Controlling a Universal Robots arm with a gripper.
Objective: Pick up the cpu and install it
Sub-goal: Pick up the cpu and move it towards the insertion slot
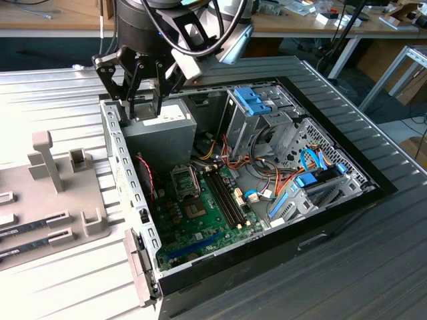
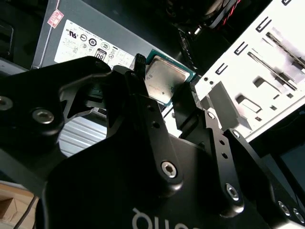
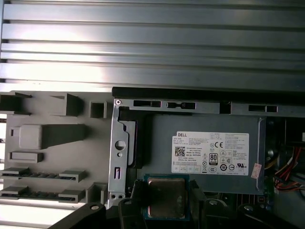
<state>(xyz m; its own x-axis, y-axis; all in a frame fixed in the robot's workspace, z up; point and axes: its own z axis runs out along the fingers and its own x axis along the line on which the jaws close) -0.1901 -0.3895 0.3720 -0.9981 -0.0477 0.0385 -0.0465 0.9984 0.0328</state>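
The gripper (image 2: 165, 81) is clenched on two opposite edges of the cpu (image 3: 166, 196), up over the grey power supply (image 1: 163, 137) — a light, stiff, likely fragile chip, best pinched by its green rim.

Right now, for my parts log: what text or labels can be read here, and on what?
White label on the power supply: print and marks too small to quote.
Red-edged sticker on the same box: unreadable.
cpu lid, held in the gripper: no legible marking.
Lettering on the gripper's body: cut off.
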